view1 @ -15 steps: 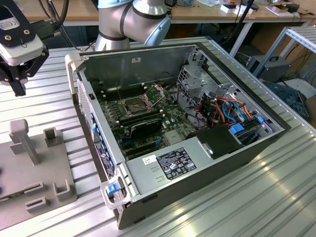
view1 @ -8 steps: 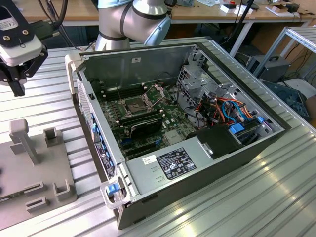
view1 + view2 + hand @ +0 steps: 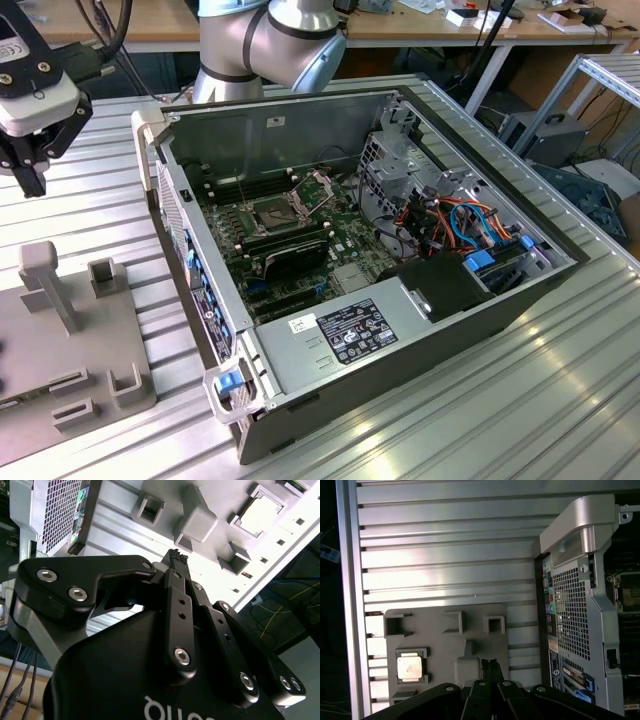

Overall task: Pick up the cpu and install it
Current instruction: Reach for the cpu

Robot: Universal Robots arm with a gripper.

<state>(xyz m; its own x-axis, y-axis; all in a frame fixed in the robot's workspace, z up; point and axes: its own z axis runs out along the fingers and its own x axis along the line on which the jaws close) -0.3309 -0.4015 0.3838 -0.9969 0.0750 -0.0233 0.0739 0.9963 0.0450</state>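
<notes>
Gripper (image 3: 30, 178), upper left in exterior view, fingers pressed together, empty, over grey fixture (image 3: 440, 650) w/ cpu (image 3: 411, 666) in its pocket.

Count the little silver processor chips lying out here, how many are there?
1. The cpu sits in a square pocket of the grey fixture plate, beside the computer case. Another could be hidden inside the case.
</notes>
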